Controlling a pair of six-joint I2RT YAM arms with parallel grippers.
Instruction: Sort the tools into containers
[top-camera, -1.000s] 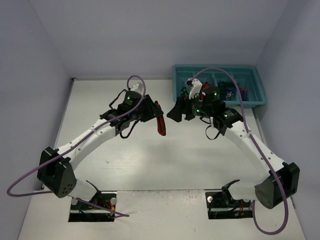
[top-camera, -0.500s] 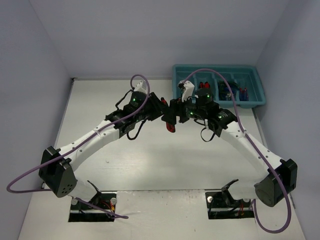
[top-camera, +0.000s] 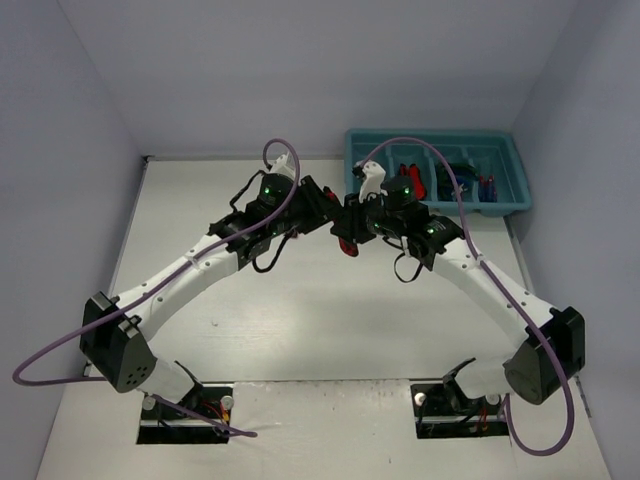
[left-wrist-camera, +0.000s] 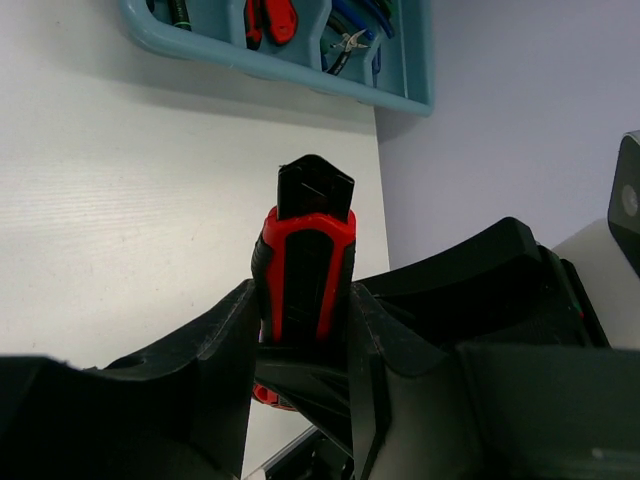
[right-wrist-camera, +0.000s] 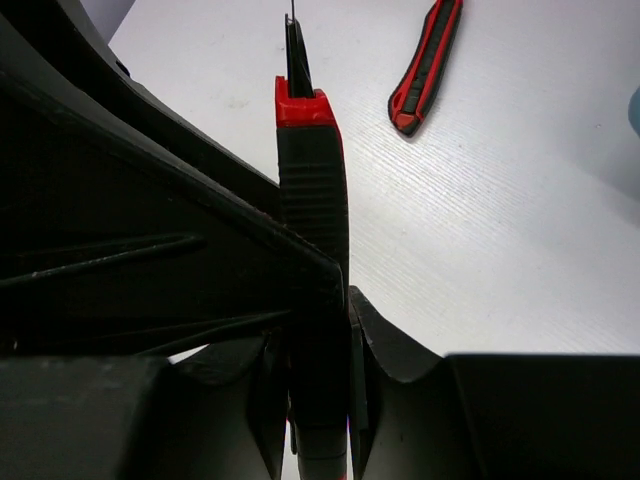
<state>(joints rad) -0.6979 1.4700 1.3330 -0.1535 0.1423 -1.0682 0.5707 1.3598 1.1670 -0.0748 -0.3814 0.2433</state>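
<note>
Red/blk utility knife (left-wrist-camera: 305, 270) sits above the table (top-camera: 300, 320), approx mid-table, near the front-L corner of the teal tray (top-camera: 430, 134). L gripper (left-wrist-camera: 303, 300) is clamped on its narrow edges, w/ one end sticking out past the fingers. R gripper (right-wrist-camera: 345, 290) is closed on the same knife, seen edge-on betw. its fingers. The two grippers nearly touch. 2nd knife (right-wrist-camera: 426, 66) lies flat on the table, well apart. Tray compartments hold other tools.

A red-and-black knife (top-camera: 345, 245) hangs mid-frame above the bench, clamped by jaws from both sides, its black nose sticking out. A second knife (right-wrist-camera: 425, 65) of the same kind lies flat on the bench. The teal tray (top-camera: 490, 134), upper right, holds a third knife (left-wrist-camera: 272, 18) and blue pliers (left-wrist-camera: 350, 38).
</note>
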